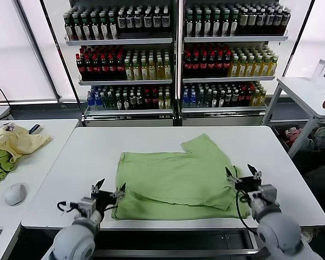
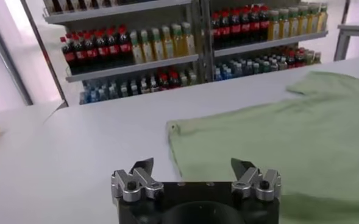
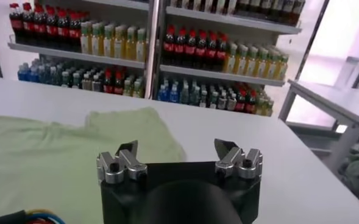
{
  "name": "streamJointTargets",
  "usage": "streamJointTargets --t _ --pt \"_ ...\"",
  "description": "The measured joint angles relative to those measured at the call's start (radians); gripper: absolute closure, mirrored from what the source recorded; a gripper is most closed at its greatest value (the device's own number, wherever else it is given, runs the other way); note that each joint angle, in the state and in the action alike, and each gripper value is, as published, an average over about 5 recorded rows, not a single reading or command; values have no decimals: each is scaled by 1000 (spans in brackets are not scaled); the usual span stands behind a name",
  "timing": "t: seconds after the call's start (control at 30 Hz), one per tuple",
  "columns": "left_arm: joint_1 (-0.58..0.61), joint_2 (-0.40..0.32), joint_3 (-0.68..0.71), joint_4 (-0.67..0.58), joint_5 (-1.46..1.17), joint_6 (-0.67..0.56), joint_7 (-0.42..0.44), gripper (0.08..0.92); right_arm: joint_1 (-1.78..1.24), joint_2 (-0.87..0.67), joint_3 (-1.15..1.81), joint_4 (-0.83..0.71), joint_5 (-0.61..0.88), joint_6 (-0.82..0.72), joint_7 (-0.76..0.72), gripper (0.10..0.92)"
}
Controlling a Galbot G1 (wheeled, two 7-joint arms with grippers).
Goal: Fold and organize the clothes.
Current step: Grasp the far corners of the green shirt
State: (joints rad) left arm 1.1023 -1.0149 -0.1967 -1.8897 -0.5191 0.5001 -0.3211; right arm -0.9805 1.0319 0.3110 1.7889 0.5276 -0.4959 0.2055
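At the near edge of the counter (image 1: 70, 162) two grippers are held low, fingers spread and holding nothing. The left gripper (image 1: 109, 192) sits just beside the near left corner of the shirt (image 1: 176, 176); the right gripper (image 1: 244, 174) sits at its near right edge, by the end of a folded-over layer.

The shirt is laid flat in the middle of the counter, plain side up (no print or collar can be seen), with one sleeve (image 1: 203, 145) sticking out toward the shelves (image 1: 176, 59).

The step in hand is judged to be a release and move away after a fold. The next fold would be done well if both corners are pinched through every layer, lifted evenly and carried toward the near edge so that hems meet without wrinkles; an uneven lift is likely to skew the soft cloth. The fingers do not touch fabric.

Farther left, a yellow garment (image 1: 19, 142) lies on a side table (image 1: 49, 127).
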Motion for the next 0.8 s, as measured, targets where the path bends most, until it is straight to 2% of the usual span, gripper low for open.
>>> streamJointTargets --t 0.4,0.57,0.8 --pt "-346 -82 139 360 -27 -23 -8 177 357 84 -173 -376 42 -12 -21 203" --pt "-423 -111 163 462 -40 -15 -10 177 462 128 -216 -516 39 -21 -34 203" --pt "-475 -126 185 534 -67 4 -8 177 559 186 -240 -676 25 -31 -59 203"
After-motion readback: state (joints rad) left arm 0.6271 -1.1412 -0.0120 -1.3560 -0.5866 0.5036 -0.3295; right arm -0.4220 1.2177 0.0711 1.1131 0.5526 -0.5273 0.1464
